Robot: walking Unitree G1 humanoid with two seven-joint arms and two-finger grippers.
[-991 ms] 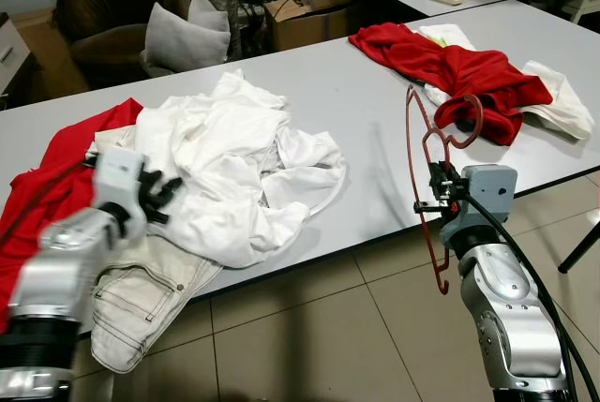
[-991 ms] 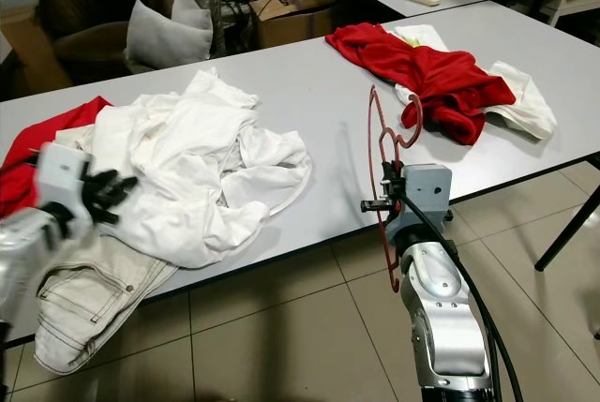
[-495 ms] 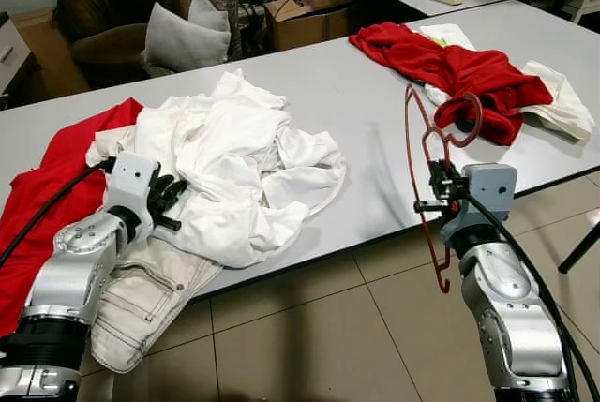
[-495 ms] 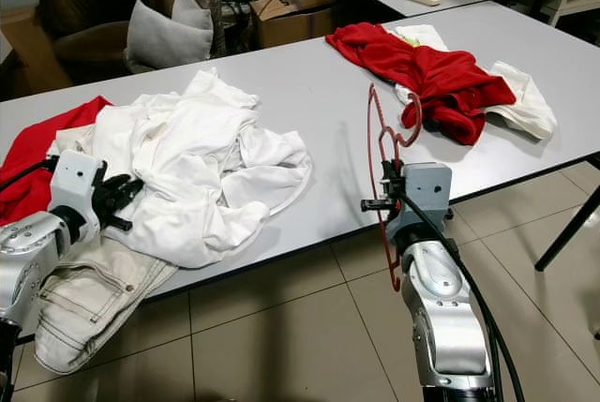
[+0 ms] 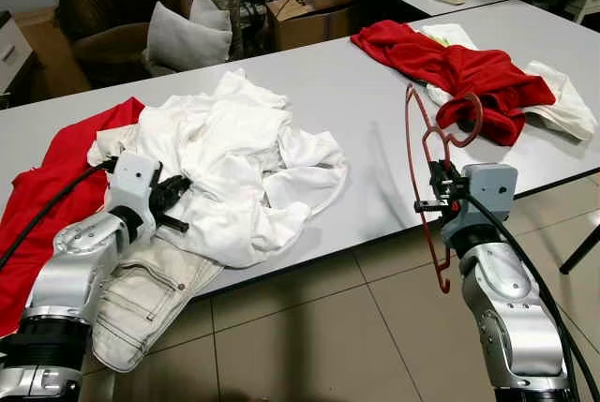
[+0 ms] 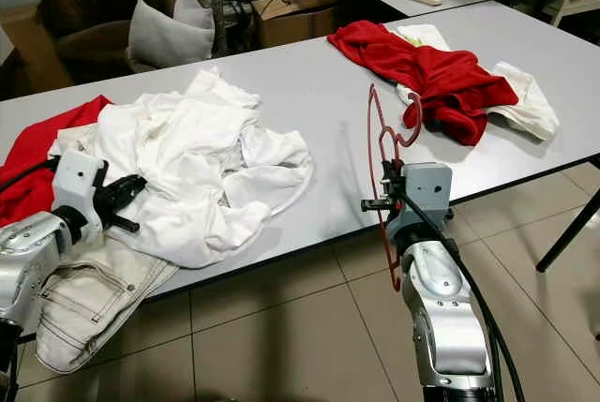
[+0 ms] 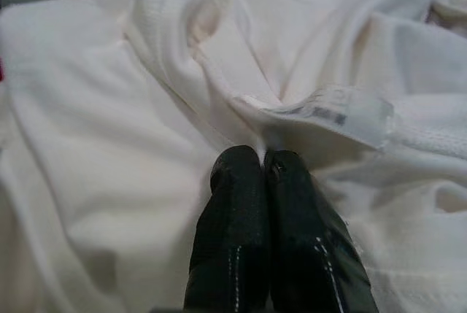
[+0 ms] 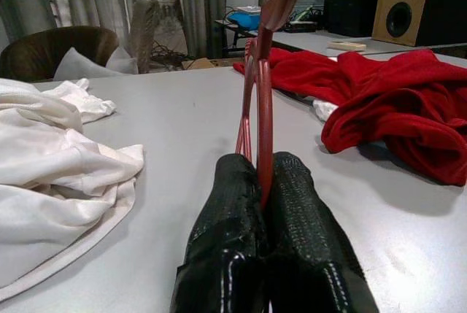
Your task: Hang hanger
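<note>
Grey table (image 5: 356, 111) ahead: my right gripper (image 5: 439, 188) is clenched on the red hanger (image 5: 427, 168), upright, while my left gripper (image 7: 264, 163), well apart, pinches the white shirt (image 5: 234, 158).

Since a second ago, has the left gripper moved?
Yes. The left gripper moved slightly to the right at the white shirt; jaws now shut on it.

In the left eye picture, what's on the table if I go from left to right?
red cloth → beige jeans → white shirt pile → red hanger in the right gripper → red garment
</note>
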